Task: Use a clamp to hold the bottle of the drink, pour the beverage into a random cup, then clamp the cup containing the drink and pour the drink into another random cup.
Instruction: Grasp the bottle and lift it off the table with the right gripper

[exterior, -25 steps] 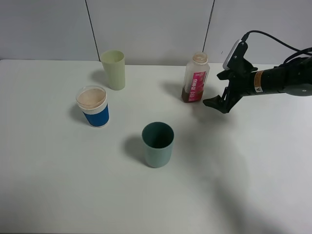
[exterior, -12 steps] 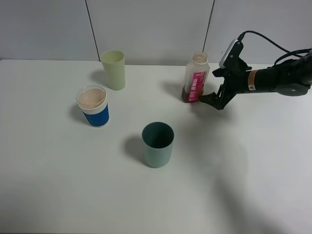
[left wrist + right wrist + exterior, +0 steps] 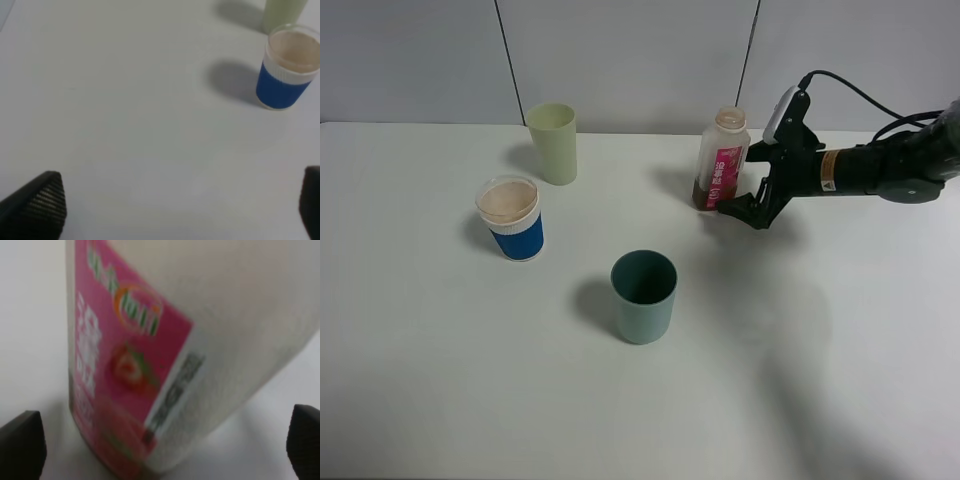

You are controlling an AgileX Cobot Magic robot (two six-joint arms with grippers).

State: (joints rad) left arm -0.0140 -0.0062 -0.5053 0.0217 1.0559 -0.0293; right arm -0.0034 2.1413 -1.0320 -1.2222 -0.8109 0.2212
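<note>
The left gripper point(image 3: 175, 207) hung spread and empty over the table point(image 3: 440, 380). The blue cup point(image 3: 510, 220) and the pale green cup point(image 3: 552, 143) stood ahead of it and well apart from it, and it was by far the farther arm from the bottle. The teal cup point(image 3: 644, 296) stood alone, off to one side of the right gripper and apart from it. The bottle point(image 3: 722, 160) stood upright, its long axis vertical, with a little brown drink point(image 3: 710, 196) at its base. It lay straight ahead of the right gripper point(image 3: 740, 182), between the wide-spread fingers point(image 3: 20, 445), one on each side of its lower body, and no contact showed. That gripper reached in roughly level from the side, so closing on the bottle looked like the next step. The table was white, flat and smooth, so a nudge could probably slide the light bottle. There was free room around the bottle, and the wall point(image 3: 620, 60) lay beyond it, apart from the arm.
</note>
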